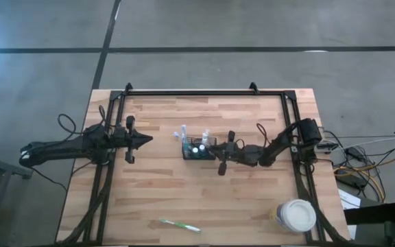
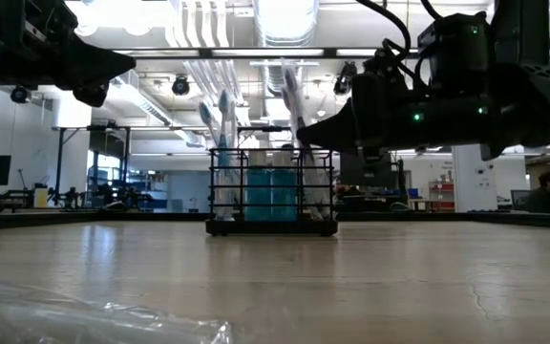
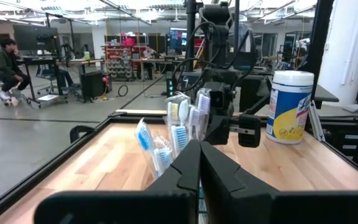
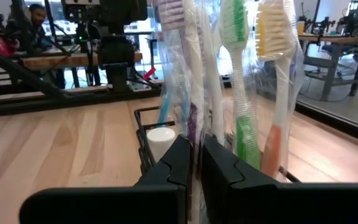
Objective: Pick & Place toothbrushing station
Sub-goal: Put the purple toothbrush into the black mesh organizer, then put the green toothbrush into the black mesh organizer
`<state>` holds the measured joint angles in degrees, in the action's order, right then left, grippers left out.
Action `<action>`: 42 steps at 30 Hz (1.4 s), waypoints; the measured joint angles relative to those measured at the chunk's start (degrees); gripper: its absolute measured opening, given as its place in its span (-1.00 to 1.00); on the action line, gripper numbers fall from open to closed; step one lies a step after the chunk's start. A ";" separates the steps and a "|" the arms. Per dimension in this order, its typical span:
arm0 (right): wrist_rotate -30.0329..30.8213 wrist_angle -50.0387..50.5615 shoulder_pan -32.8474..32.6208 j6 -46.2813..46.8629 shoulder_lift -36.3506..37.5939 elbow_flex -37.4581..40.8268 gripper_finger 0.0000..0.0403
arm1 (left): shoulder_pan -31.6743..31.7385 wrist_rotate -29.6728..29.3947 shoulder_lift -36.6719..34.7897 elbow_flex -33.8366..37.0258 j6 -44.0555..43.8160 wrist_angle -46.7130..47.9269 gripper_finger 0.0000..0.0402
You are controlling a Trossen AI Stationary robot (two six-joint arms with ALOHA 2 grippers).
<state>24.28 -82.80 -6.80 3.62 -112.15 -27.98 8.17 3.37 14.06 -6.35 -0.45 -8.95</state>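
Both arms are matte black, jointed and angular, trailing looped black cables, each ending in a tapered black pincer [image 1: 145, 139] with a small green light glowing on one.

The wire-mesh caddy [image 2: 272, 191] stands mid-table, upright toothbrushes [image 2: 225, 119] inside, clear wrapper [image 2: 94, 320] nearest.

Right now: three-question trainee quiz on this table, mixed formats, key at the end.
1. True or false: the loose toothbrush on the table lies inside the caddy.
2. Which gripper is nearer the caddy? A) left gripper B) right gripper
3. Fill in: the wipes canister with a white lid stands near the table's ___ front corner, on the robot's own side naming.

Key: 1 false; 2 B; 3 right.
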 joint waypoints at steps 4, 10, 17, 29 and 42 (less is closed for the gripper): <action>0.03 0.14 -0.10 0.26 -0.27 -0.14 -0.91 | 0.01 0.00 0.00 0.00 0.00 0.00 -0.95; -0.19 1.07 -0.10 0.68 0.06 -0.17 -0.71 | 0.02 0.00 0.00 0.00 0.09 0.18 -0.95; -0.32 1.44 -0.38 1.60 0.30 -0.10 -0.46 | 0.01 0.00 0.00 0.00 -0.36 0.02 -0.95; 0.20 8.70 -1.19 0.92 5.97 0.25 -0.08 | 0.01 0.00 0.00 0.00 -1.11 0.02 -0.95; 2.50 11.35 -1.20 0.97 8.71 0.25 0.03 | 0.01 0.00 0.00 0.00 -0.99 0.04 -0.95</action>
<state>26.79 -71.45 -8.00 4.59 -103.44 -27.73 8.17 3.38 14.06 -6.35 -1.44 -8.91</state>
